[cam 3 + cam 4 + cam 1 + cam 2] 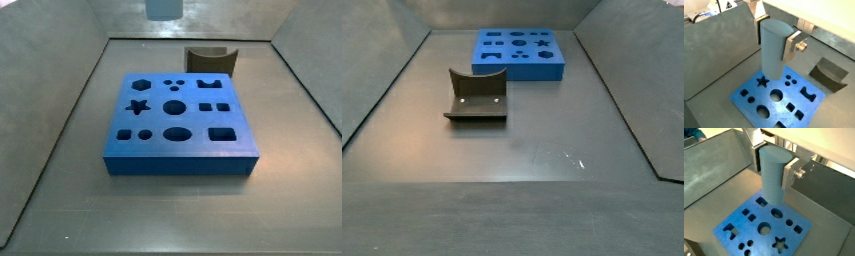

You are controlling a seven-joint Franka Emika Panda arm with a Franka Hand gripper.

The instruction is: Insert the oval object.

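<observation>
The oval object (774, 50) is a tall pale grey-blue peg, and it also shows in the other wrist view (772, 175). My gripper (776, 37) is shut on its upper part and holds it upright, one silver finger (792, 45) on each side. The blue block (777, 100) with shaped holes lies below the peg, apart from it. Its oval hole (763, 112) is open. In a side view only the peg's lower end (162, 8) shows, high above the block (181, 125); the gripper is out of that frame.
A dark brown curved piece (210, 60) stands on the floor beyond the block; in a side view (476, 97) it is in front of the block (520, 52). Grey walls enclose the floor on all sides.
</observation>
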